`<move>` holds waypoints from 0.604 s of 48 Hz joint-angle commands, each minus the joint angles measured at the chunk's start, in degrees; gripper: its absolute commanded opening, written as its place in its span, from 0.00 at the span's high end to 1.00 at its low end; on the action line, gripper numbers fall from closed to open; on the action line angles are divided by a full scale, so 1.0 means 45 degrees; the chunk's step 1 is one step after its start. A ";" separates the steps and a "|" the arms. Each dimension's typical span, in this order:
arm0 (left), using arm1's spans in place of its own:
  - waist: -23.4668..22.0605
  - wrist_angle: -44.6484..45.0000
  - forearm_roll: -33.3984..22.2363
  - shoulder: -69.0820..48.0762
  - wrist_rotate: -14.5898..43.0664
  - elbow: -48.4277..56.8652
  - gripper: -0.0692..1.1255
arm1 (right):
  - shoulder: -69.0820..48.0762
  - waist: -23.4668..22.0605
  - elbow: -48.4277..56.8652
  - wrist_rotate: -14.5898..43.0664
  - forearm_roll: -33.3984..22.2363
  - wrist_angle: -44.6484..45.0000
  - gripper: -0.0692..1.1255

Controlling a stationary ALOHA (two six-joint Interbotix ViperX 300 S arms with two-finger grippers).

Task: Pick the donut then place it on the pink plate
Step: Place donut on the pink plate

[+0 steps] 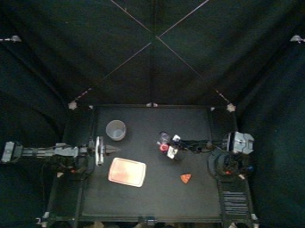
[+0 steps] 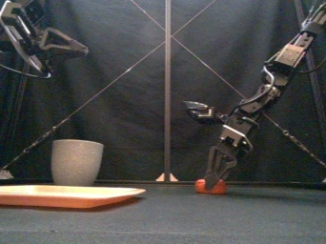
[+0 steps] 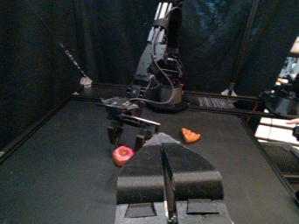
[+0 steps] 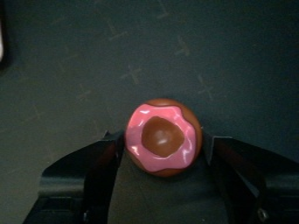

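1. Furthest left, the left gripper [image 3: 167, 157] is parked, jaws pressed together.
2. The pink plate [image 1: 127, 171] lies left of centre on the table [image 1: 155, 200].
3. Right of it, well apart, the donut [image 4: 163, 136] sits between the right gripper's [image 3: 128, 142] spread jaws, not yet pinched.
4. It is judged light, rigid and glossy, so its outer sides should be gripped squarely.

No legible txt, labels or nos. anywhere.

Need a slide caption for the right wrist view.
Right claw straddles the pink-iced donut lying on the black table.
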 commanded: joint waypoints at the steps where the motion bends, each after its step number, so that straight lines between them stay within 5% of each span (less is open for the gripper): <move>1: 0.0039 -0.0098 -0.0039 0.0059 0.0000 -0.0176 0.90 | -0.0195 -0.0020 -0.0254 -0.0039 -0.0059 0.0000 0.29; 11: 0.0039 -0.0117 -0.0039 0.0059 0.0000 -0.0176 0.90 | -0.0195 0.0508 -0.0742 -0.0020 -0.0098 0.0000 0.35; 29: 0.0039 -0.0117 -0.0039 0.0059 0.0020 -0.0137 0.90 | 0.0371 0.3242 -0.3730 -0.0020 -0.0117 0.0000 0.35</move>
